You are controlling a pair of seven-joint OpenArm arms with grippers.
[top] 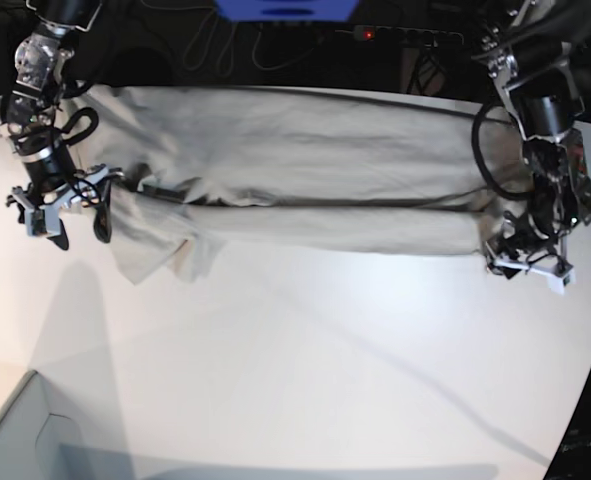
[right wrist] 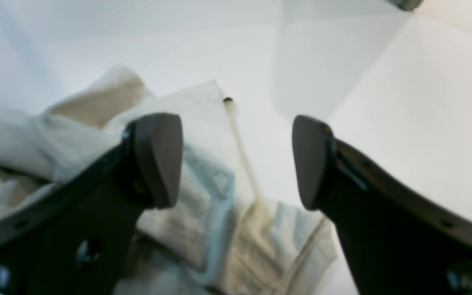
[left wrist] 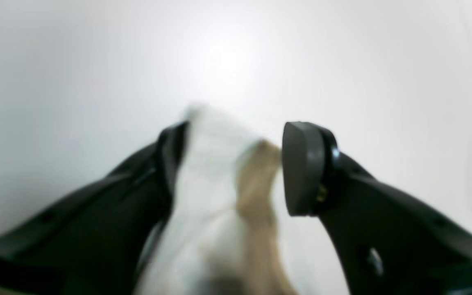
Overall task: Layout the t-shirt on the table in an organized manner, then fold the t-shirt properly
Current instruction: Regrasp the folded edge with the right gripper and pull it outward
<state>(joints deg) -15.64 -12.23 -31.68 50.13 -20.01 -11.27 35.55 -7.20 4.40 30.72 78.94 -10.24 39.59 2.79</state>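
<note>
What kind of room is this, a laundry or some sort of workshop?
Most likely a robotics lab or test bench, not a laundry: two black robot arms work one t-shirt on a bare white table, with cables and a power strip behind.

No text, label, brand, number or sign can be read in any view.

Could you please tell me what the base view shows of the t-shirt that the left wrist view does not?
Only the base view shows the whole t-shirt stretched across the table between both arms, the right gripper at one end, and a pale box corner. Only the left wrist view shows a blurred strip of cloth between the left gripper and its open jaws. Both show the shirt, the white table and the left gripper.
</note>
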